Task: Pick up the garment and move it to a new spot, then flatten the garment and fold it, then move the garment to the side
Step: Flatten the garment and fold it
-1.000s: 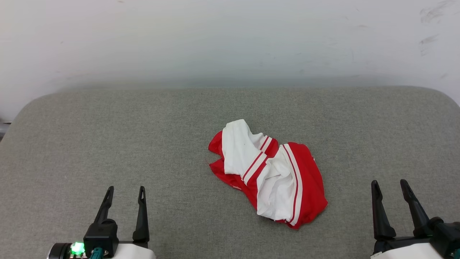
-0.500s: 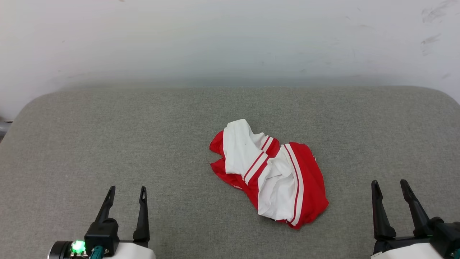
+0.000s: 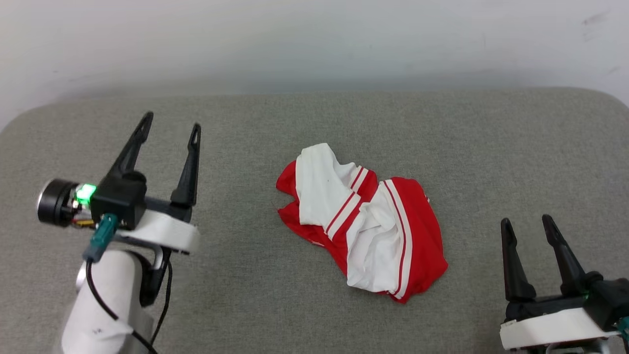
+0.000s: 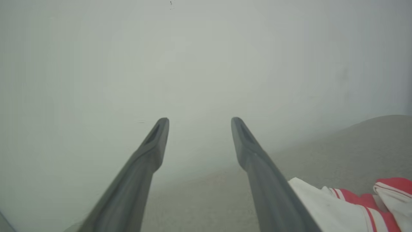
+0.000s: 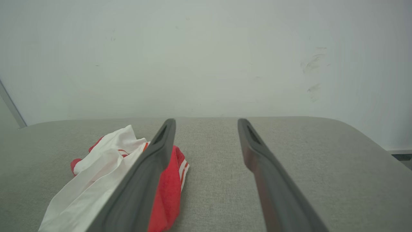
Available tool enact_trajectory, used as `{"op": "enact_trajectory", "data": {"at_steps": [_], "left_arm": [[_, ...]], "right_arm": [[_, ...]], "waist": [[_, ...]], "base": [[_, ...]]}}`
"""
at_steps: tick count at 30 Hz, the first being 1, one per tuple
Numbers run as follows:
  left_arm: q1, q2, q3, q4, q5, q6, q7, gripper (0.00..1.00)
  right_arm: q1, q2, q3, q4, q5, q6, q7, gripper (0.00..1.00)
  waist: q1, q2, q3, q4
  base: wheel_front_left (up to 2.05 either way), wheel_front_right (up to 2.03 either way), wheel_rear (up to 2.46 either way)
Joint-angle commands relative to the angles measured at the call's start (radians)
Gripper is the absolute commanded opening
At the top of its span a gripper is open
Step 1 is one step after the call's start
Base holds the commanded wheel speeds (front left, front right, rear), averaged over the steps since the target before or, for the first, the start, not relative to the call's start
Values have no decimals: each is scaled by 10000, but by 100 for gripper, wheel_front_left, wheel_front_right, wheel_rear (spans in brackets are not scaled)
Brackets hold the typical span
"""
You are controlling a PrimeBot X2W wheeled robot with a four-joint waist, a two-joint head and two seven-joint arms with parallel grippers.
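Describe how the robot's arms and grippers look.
The left gripper and right gripper each have two long, tapered dark fingers on a black base and white mount. The left arm shows a pale rounded forearm, a green light, a teal connector with a black cable, and a dark cylinder.

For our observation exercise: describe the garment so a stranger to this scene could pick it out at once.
A grey surface runs along a pale wall. Near its middle lies the garment, a crumpled heap. Its red and white cloth with striped trim stands out against the plain grey.
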Motion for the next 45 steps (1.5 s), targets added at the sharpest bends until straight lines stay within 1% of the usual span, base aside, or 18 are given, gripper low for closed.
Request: {"op": "enact_trajectory", "data": {"at_steps": [1, 3, 5, 7, 8, 11, 15, 18, 23, 27, 29, 32, 37, 39, 42, 45], "left_arm": [[-697, 231, -235, 427, -159, -176, -26, 100], [-1562, 460, -548, 864, -425, -290, 76, 100], [-2367, 749, -1079, 1307, -647, -350, 481, 100], [-3167, 1008, -1899, 1575, -1111, -354, 942, 100], [-3167, 1008, -1899, 1575, -1111, -354, 942, 100], [-4381, 1409, -3150, 1848, -2293, -351, 1876, 100], [-5728, 1874, -4661, 2230, -3916, -354, 3489, 100], [-6535, 2110, -5643, 2586, -4940, -357, 4970, 100], [-7571, 2492, -7201, 3137, -6106, -357, 7534, 100], [-8115, 2610, -8142, 3273, -6915, -357, 8677, 100], [-8303, 2661, -8587, 3369, -7213, -358, 9025, 100], [-8616, 2799, -9334, 3642, -7355, -358, 9430, 100], [-8928, 2972, -10777, 4142, -7480, -358, 9859, 100], [-8861, 2973, -11251, 4352, -7731, -358, 9979, 100], [-8564, 2935, -11769, 4486, -8246, -368, 10191, 100], [-8412, 2974, -12110, 4424, -8364, -386, 10288, 100]], "right_arm": [[-250, 15, 15, -103, -89, -7, -24, 100], [-397, 15, 55, -165, -94, -7, -24, 100], [-557, 12, 29, -236, -104, -7, -24, 100], [-721, 16, 49, -289, -143, -7, -24, 100], [-721, 16, 49, -289, -143, -7, -24, 100], [-920, 13, 85, -351, -155, -7, -24, 100], [-1189, 16, 157, -408, -114, -7, -24, 100], [-1342, 13, 175, -404, -69, -7, -24, 100], [-1579, 16, 218, -443, 5, -7, -24, 100], [-1742, 15, 245, -477, 31, -7, -24, 100], [-1819, 16, 253, -480, 55, -7, -24, 100], [-1944, 15, 296, -507, 88, -7, -24, 100], [-2121, 15, 376, -544, 111, -7, -24, 100], [-2142, 15, 391, -540, 104, -7, -24, 100], [-2225, 15, 420, -531, 115, -7, -24, 100], [-2258, 15, 399, -526, 132, -7, -24, 100]], "waist": [[-2, -1, 364, -221], [-2, -1, 616, -366], [-2, -1, 837, -491], [-2, -1, 1067, -626], [-2, -1, 1067, -626], [-2, -1, 1410, -823], [-2, -1, 1837, -1076], [-2, -1, 2110, -1261], [-2, -1, 2542, -1544], [-2, -1, 2834, -1713], [-2, -1, 2970, -1773], [-2, -1, 3175, -1860], [-2, -1, 3459, -1979], [-2, -1, 3526, -2009], [-2, -1, 3607, -2064], [-2, -1, 3659, -2081]], "base": [[0, 0, 0], [0, 0, 0], [0, 0, 0], [0, 0, 0], [0, 0, 0], [0, 0, 0], [0, 0, 0], [0, 0, 0], [0, 0, 0], [0, 0, 0], [0, 0, 0], [0, 0, 0], [0, 0, 0], [0, 0, 0], [0, 0, 0], [0, 0, 0]]}}
